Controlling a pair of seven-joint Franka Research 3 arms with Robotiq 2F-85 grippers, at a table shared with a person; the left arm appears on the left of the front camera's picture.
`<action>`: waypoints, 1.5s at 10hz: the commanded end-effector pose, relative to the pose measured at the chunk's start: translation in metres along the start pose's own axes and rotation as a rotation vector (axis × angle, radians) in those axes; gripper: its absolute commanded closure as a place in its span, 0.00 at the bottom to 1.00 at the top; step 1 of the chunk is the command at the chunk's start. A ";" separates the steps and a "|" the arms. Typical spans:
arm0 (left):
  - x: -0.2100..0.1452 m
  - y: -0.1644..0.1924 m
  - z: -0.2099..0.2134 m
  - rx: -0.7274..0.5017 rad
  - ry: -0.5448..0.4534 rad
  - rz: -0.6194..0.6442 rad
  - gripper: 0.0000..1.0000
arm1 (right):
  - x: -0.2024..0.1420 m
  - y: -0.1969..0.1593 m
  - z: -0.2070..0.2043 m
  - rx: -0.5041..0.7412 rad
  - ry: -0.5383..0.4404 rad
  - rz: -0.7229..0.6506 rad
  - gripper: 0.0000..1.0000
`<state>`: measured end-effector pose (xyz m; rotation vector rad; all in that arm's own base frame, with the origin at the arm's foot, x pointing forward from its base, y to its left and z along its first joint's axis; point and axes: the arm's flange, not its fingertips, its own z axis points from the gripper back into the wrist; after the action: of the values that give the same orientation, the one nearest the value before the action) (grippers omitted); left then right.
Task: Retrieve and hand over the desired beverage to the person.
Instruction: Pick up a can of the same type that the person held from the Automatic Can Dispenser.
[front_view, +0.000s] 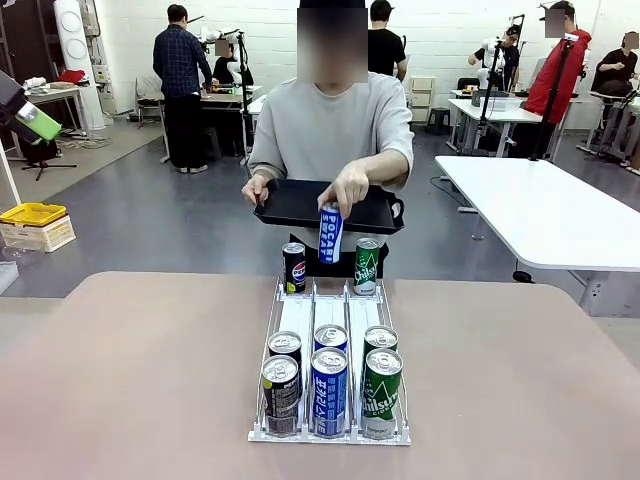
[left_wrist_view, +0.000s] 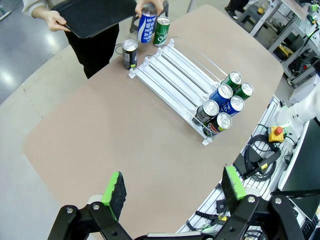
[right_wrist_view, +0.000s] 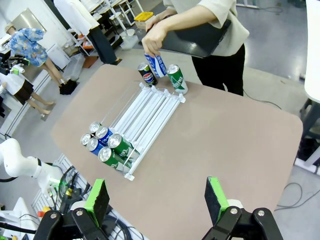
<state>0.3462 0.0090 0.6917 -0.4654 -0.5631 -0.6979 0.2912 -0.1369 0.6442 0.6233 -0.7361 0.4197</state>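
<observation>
Front view: across the table (front_view: 130, 380) the person (front_view: 330, 130) has one hand (front_view: 346, 188) clamped on the top of a tilted blue can (front_view: 330, 235) at the far end of the rack (front_view: 298, 318), middle lane, with a black tray (front_view: 290, 205) held flat in the other. A dark can (front_view: 294, 268) and a green can (front_view: 367, 266) stand upright on either side, and the near cans (front_view: 329, 390) wait at the robot's end, six upright in lanes of dark, blue and green (my guess is blue is the drink wanted, but nothing here settles it). Left wrist view: the left gripper (left_wrist_view: 174, 187) hangs high with its jaws spread wide and nothing between them. The near cans lie well ahead and to its right, and the rack's lanes run away toward the person. Right wrist view: the right gripper (right_wrist_view: 156, 199) is also spread and empty, with the near cans well ahead and to its left. The rack sits about midway between the arms, so I cannot call either one nearer. Any pick means coming down onto an upright can.
</observation>
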 end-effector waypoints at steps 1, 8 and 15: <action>-0.002 -0.002 -0.001 -0.001 0.002 -0.005 0.00 | 0.003 0.000 0.000 0.032 -0.018 0.010 0.00; 0.102 -0.135 -0.115 -0.004 0.451 -0.258 0.00 | 0.003 0.000 0.000 0.032 -0.018 0.010 0.00; 0.109 -0.267 -0.313 0.347 0.568 0.218 0.00 | 0.003 0.000 0.000 0.032 -0.018 0.010 0.00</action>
<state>0.3211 -0.3890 0.5750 -0.0159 -0.0456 -0.5600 0.2914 -0.1368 0.6447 0.6189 -0.7335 0.4178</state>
